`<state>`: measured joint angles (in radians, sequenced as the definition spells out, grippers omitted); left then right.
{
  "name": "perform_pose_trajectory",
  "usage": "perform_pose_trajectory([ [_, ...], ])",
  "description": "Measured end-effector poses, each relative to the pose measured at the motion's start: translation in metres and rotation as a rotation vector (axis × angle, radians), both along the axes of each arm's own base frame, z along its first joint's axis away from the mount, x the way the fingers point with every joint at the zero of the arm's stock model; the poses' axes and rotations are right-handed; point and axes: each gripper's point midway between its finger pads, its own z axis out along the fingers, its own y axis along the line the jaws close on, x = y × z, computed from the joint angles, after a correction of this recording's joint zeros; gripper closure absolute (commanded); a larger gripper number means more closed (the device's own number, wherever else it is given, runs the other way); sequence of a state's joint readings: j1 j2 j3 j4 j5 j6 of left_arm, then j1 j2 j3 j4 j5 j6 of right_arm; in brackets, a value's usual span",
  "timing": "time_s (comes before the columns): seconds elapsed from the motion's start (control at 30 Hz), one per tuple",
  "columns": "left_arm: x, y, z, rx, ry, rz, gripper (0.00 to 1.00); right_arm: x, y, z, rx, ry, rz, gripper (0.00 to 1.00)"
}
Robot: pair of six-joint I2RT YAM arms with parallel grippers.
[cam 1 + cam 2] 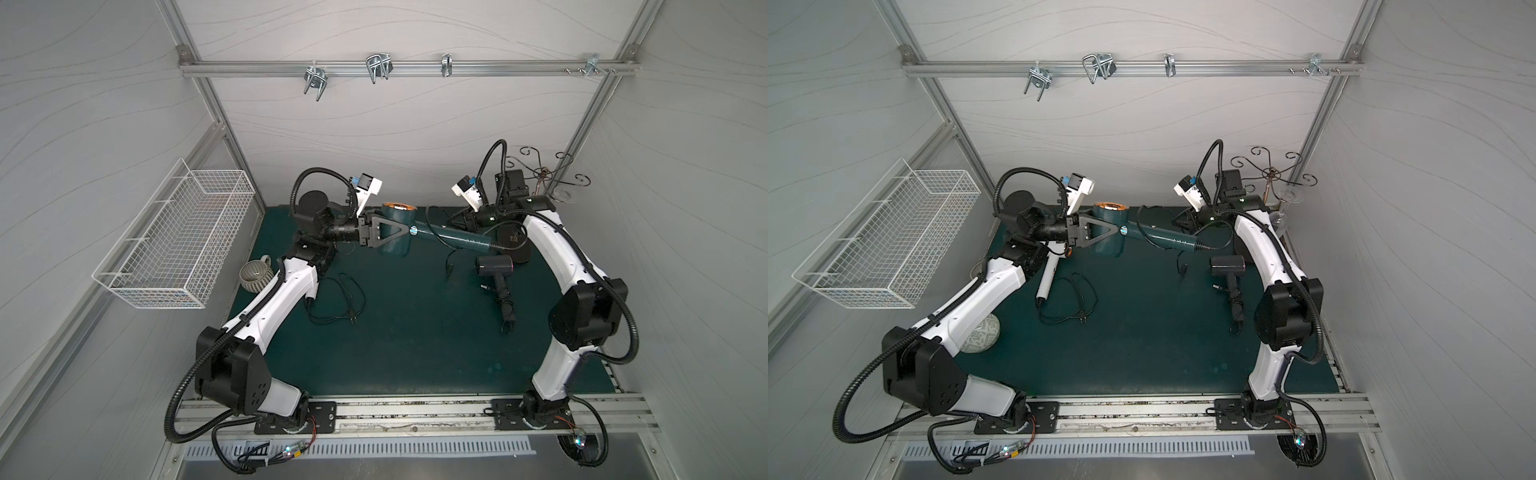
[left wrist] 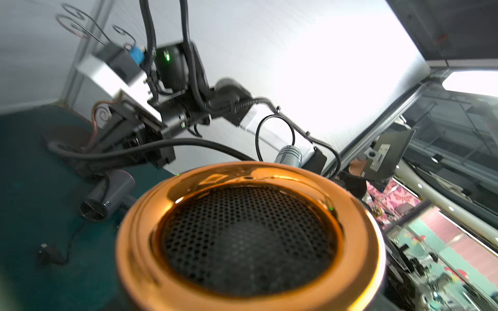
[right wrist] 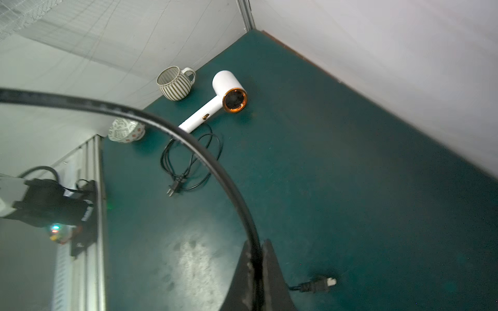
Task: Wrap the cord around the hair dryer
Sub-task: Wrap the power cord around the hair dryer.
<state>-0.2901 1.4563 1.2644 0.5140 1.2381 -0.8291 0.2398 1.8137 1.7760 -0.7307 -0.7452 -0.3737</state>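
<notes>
Mug [image 3: 175, 83], bowl [image 3: 126, 131], white dryer [image 3: 215, 101] beyond cord [image 3: 215, 172]

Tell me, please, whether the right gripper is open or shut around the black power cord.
Shut on it: in the right wrist view the right gripper has its dark fingers pinching the black power cord, no gap showing.

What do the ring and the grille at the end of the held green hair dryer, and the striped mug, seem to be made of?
Ring: probably copper-plated plastic or metal, glossy; it mirrors the lights.
Grille: dark perforated sheet, likely metal, matte.
Mug: glazed ceramic, apparently; soft sheen, painted stripes.
</notes>
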Motion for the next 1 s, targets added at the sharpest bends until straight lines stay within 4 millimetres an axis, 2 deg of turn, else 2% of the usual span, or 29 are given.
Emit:
perform_pose_trajectory([
  [0.17,0.031,0.021,0.006,-0.047,0.011,0.100,1.00,-0.013,0.003,-0.026,0.055,0.112,-0.023,1.00],
  [0.4,0.069,0.037,-0.002,-0.082,0.070,0.223,1.00,-0.036,0.010,-0.029,0.130,0.166,-0.056,1.00],
  [0.7,0.102,0.066,-0.006,-0.110,0.090,0.363,1.00,-0.073,0.045,-0.034,0.137,0.181,0.016,1.00],
  [1.0,0.130,0.090,-0.024,-0.102,0.125,0.442,1.00,-0.122,0.088,-0.043,-0.003,0.137,0.155,1.00],
])
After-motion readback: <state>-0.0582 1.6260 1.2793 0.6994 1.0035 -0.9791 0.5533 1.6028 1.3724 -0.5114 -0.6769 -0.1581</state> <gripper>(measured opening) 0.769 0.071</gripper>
